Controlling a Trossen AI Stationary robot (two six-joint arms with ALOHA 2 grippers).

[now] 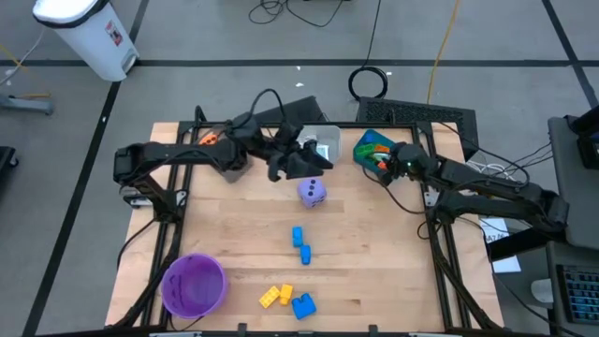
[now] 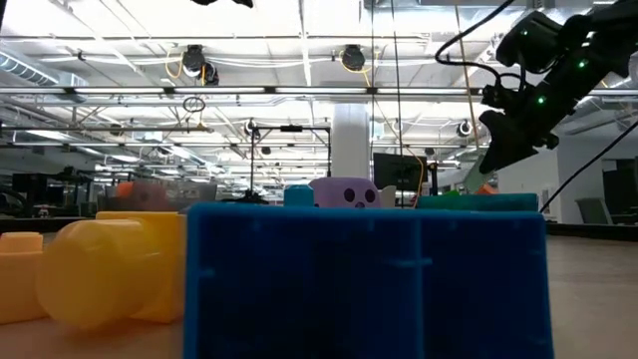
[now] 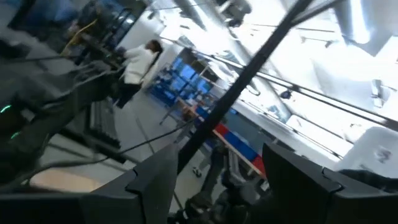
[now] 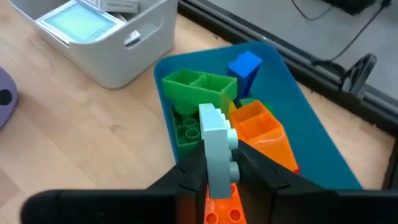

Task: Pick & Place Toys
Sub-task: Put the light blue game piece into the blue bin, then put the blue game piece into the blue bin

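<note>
- Right gripper (image 4: 217, 177) hangs over the teal bin (image 4: 311, 134) at the table's back right; its jaws are closed on a pale blue brick (image 4: 217, 140) held upright between the fingertips.
- Inside the teal bin lie green bricks (image 4: 199, 87), orange bricks (image 4: 264, 130) and a blue brick (image 4: 244, 64).
- Left gripper (image 1: 304, 161) is at the back centre of the table, high in the air; its fingers (image 3: 155, 180) stand apart with nothing between them.
- White bin (image 4: 112, 43) stands just beside the teal bin and holds flat whitish cards (image 4: 81, 22).
- Two small blue bricks (image 1: 300, 243) lie mid-table, in front of the die.
- Yellow bricks (image 1: 275, 296) and a larger blue brick (image 1: 303, 305) lie near the front edge, touching or nearly so.
- Purple bowl (image 1: 194, 284) sits at the front left, apart from the bricks.
- In the low view the blue brick (image 2: 364, 279) and yellow brick (image 2: 110, 269) fill the foreground; the die (image 2: 344, 192) shows behind them.
</note>
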